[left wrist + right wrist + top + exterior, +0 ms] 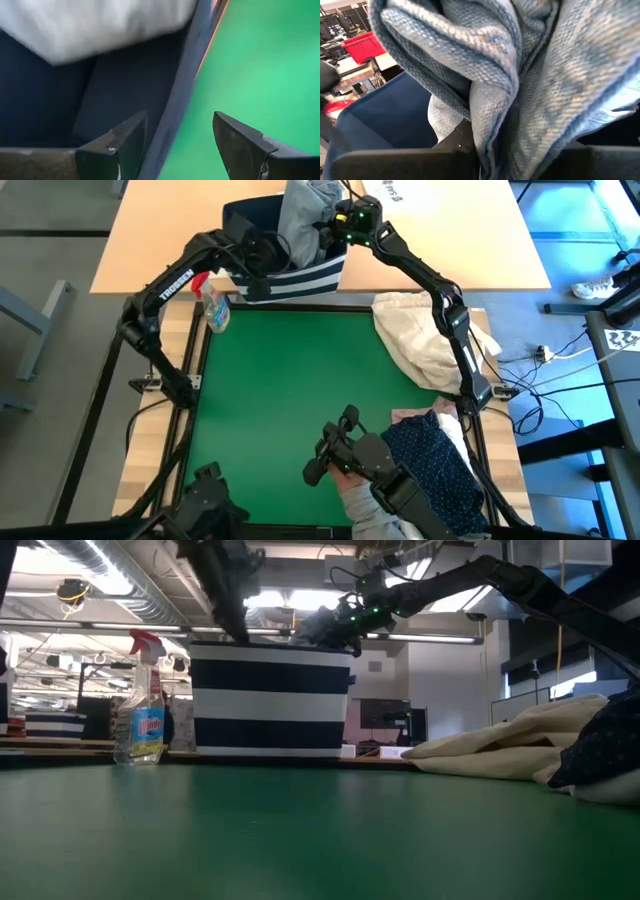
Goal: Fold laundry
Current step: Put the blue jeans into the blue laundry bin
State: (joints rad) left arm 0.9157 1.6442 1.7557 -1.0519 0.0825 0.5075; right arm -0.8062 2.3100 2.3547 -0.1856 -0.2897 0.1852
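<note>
Light grey jeans rise in a bunch out of the navy white-striped bin at the table's far edge. My right gripper is shut on them above the bin's right part. My left gripper is open at the bin's near wall, one finger over the inside and one over the green mat. At the near right lies a pile with a navy white-dotted shirt, a pale pink top and a white shirt. My right gripper pinches a bunch of the jeans' folds between its two fingers, several layers thick. The fingers reach in nearly level from the table's right side, above the bin's rim. The jeans hang below the fingers, their lower part down inside the bin.
A cream-beige cloth bundle lies on the mat's right edge. A spray bottle stands left of the bin. A dark mount juts over the mat's near edge. The mat's middle and left lie bare.
</note>
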